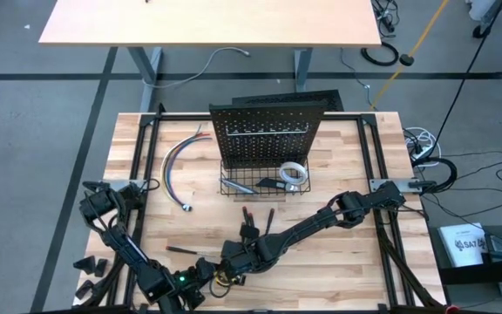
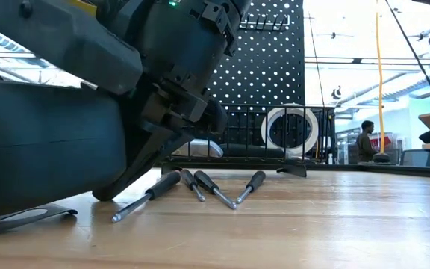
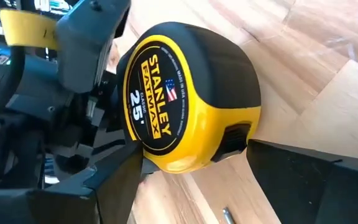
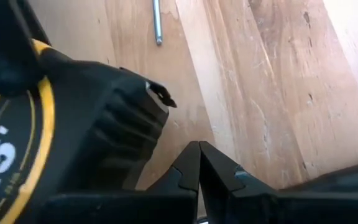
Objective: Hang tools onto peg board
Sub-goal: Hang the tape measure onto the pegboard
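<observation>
A yellow-black tape measure (image 3: pixel 188 99) is gripped between the widely spread fingers of the left tool (image 3: pixel 194 171), low over the near edge of the wooden counter (image 1: pixel 338 253). The right tool (image 4: pixel 199 171), fingers pressed together and empty, is placed just beside it. The peg board (image 1: pixel 268 131) is seen upright farther back, with no tools visibly hung on it. A white tape roll (image 1: pixel 292 172) is seen in its wire basket (image 1: pixel 234 186). Five screwdrivers (image 2: pixel 213 187) are left lying on the counter. Little of the task is judged done.
</observation>
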Controlling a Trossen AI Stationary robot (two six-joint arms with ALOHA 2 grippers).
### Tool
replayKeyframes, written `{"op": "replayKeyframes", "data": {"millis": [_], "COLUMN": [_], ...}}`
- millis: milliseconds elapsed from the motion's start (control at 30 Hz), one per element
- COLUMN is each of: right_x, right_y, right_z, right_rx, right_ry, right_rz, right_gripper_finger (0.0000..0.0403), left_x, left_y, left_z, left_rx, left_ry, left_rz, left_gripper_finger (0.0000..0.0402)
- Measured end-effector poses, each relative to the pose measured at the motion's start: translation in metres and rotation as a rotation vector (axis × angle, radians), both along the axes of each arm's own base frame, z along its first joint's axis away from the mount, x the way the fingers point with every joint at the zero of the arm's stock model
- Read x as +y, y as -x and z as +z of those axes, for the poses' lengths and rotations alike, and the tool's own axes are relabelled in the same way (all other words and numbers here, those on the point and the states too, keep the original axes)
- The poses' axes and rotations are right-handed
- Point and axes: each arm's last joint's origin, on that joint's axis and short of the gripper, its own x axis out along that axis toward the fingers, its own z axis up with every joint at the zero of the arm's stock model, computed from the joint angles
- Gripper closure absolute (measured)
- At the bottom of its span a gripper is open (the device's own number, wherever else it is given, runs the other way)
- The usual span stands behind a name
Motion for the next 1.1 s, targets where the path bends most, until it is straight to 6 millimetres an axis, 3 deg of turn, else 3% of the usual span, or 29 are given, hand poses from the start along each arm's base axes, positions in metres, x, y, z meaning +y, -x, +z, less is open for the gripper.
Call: {"op": "replayKeyframes", "data": {"millis": [133,267,400,733,1100], "right_x": [0.001,-0.003,0.007,0.046,0.056], "right_y": [0.007,0.013,0.019,0.029,0.031], "right_z": [0.005,0.03,0.046,0.058,0.06], "right_rx": [-0.003,-0.042,-0.098,-0.213,-0.249], "right_ry": [0.141,0.268,0.335,0.257,0.166], "right_rz": [-0.004,-0.039,-0.017,0.066,0.057], "right_gripper_finger": [0.0403,0.0403,0.0403,0.0403,0.0403], "left_x": [0.0,0.0,0.0,-0.001,-0.002], "left_y": [0.0,0.0,0.0,0.003,0.003], "left_z": [0.0,0.0,0.0,0.0,-0.001], "left_rx": [-0.003,-0.003,-0.001,-0.007,-0.013], "left_ry": [0.001,0.002,0.004,0.027,0.043], "left_rz": [0.0,0.0,0.0,0.01,0.017], "left_gripper_finger": [0.0109,0.0109,0.0109,0.0109,0.0109]}}
